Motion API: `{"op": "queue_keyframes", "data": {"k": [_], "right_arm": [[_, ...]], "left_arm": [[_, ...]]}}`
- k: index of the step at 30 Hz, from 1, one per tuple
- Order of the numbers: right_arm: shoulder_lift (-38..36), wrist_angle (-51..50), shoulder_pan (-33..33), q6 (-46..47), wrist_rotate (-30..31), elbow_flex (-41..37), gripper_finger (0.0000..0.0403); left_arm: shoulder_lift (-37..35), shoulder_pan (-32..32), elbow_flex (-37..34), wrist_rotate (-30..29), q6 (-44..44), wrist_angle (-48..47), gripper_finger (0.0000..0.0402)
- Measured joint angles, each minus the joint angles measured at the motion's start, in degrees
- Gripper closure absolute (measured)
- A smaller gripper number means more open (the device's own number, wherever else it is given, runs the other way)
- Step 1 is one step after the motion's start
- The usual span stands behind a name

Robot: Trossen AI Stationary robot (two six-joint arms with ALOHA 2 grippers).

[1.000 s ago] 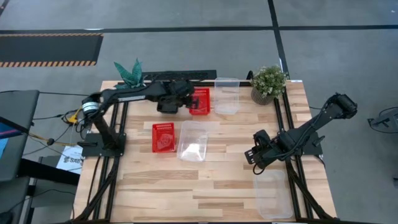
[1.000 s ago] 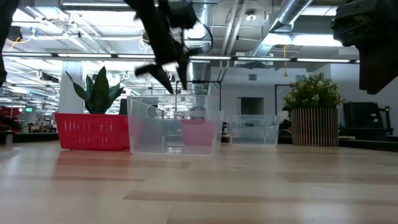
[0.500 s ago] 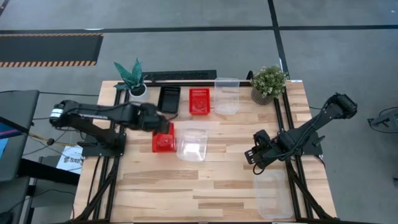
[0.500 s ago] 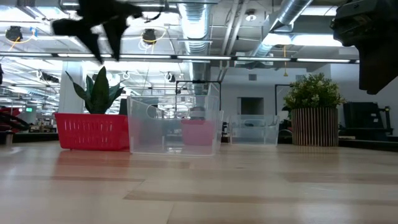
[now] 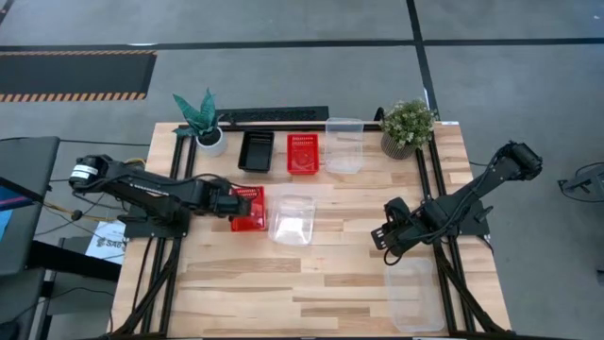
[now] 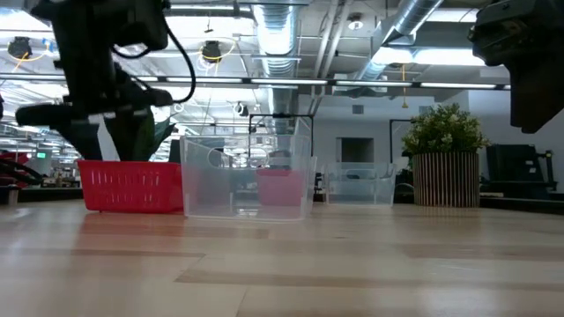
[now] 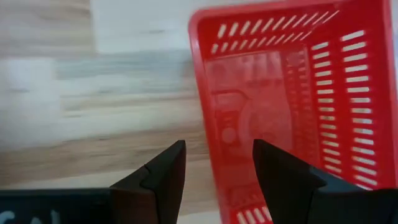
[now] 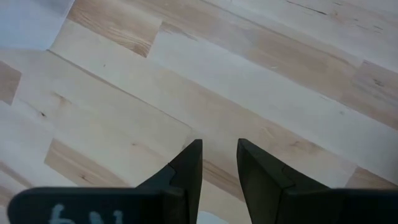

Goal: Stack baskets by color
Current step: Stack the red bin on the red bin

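Left gripper sits low at the left (9 o'clock) edge of the near red basket. In the left wrist view the fingers stand apart, astride the basket's near wall; nothing is clamped. Whether the pads touch the wall cannot be told.

This red basket lies on the table left of centre, with a clear basket just beside it at 3 o'clock.

Back row, toward 12 o'clock, left to right: black basket, second red basket, clear basket. Another clear basket lies near the table's front right corner, about 5 o'clock.

Right gripper hangs over bare wood at 3 o'clock of centre, fingers a narrow gap apart, holding nothing.

Writing: white characters on a dark band at the edge of each wrist view, unreadable. The red basket's base bears an embossed mark, not legible.
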Motion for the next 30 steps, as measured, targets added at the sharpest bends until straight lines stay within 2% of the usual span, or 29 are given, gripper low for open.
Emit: {"op": "queue_keyframes", "data": {"k": [2,7,10,15,18,23,30], "right_arm": [[0.0,0.0,0.0,0.0,0.0,0.0,0.0281],[0.0,-0.1,0.0,0.0,0.0,0.0,0.0281],[0.0,-0.1,0.0,0.0,0.0,0.0,0.0281],[0.0,-0.1,0.0,0.0,0.0,0.0,0.0281],[0.0,-0.1,0.0,0.0,0.0,0.0,0.0281],[0.0,-0.1,0.0,0.0,0.0,0.0,0.0281],[0.0,-0.1,0.0,0.0,0.0,0.0,0.0281]], "left_arm": [[0.0,0.0,-1.8,0.5,-1.0,2.9,0.0228],[0.0,0.0,-3.0,2.5,-2.0,2.3,0.0243],[0.0,0.0,-3.5,2.9,-2.0,2.9,0.0289],[0.0,0.1,-4.1,2.5,0.0,3.4,0.0386],[0.0,0.1,-3.8,3.6,0.2,4.5,0.0397],[-0.7,0.1,1.7,5.9,2.4,-0.3,0.0401],[-3.4,2.3,15.2,2.1,2.6,-13.2,0.0401]]}}
